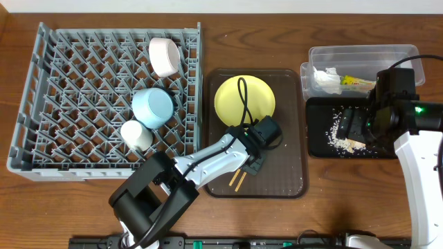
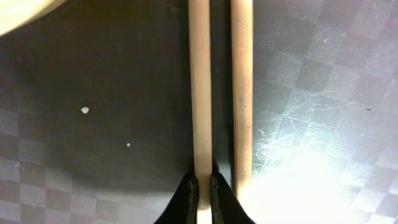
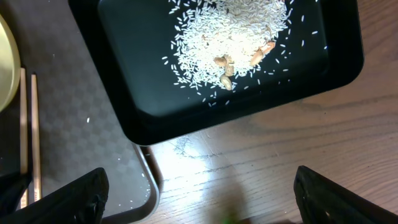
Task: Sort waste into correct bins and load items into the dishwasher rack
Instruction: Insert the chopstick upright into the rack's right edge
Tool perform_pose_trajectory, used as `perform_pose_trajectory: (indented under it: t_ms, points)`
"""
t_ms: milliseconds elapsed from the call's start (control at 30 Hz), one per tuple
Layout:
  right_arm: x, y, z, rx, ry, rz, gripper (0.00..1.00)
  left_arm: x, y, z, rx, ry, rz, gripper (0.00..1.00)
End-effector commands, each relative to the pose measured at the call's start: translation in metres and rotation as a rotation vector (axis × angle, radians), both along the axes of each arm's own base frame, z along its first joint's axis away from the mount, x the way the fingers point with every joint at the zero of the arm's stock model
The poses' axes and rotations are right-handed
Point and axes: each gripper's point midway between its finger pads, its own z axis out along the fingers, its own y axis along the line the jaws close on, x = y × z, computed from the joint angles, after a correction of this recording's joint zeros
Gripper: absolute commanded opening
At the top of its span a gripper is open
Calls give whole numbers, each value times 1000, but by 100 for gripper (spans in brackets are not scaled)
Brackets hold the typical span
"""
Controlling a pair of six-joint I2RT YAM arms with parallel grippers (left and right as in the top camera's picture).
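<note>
The left gripper is down on the brown tray, its fingertips closed tight on one stick of the chopsticks, which lie side by side at the tray's near edge, near the yellow plate. The right gripper hangs with its fingers spread wide above the near rim of the black tray, over bare table; rice scraps lie heaped inside that tray. Beyond it the clear tub holds the tissue and wrapper. At far left the rack carries the white bowl, blue bowl and white cup
</note>
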Motion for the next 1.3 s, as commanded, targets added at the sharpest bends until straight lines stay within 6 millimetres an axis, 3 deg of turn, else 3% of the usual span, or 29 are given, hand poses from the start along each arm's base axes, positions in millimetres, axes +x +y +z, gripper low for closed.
perform_pose_trajectory:
  t_ms: [0,233,667,900,1133,1267]
  points:
    - [2,-4,7,-16,-21,-2,93,-6,12,-16,59,24,0,6]
    - [1,-4,7,-17,-18,-2,93,-5,9,14,41,5,-38,6]
    - [1,-4,7,-17,-18,-2,93,-3,17,112,-112,-149,-58,6]
    - [1,-4,7,-17,-18,-2,93,32,56,144,-162,-234,93,6]
    - [1,-4,7,-17,-18,-2,93,66,110,147,-146,-254,275,6]
    - [1,-4,7,-17,-18,-2,93,74,126,147,-140,-259,326,6]
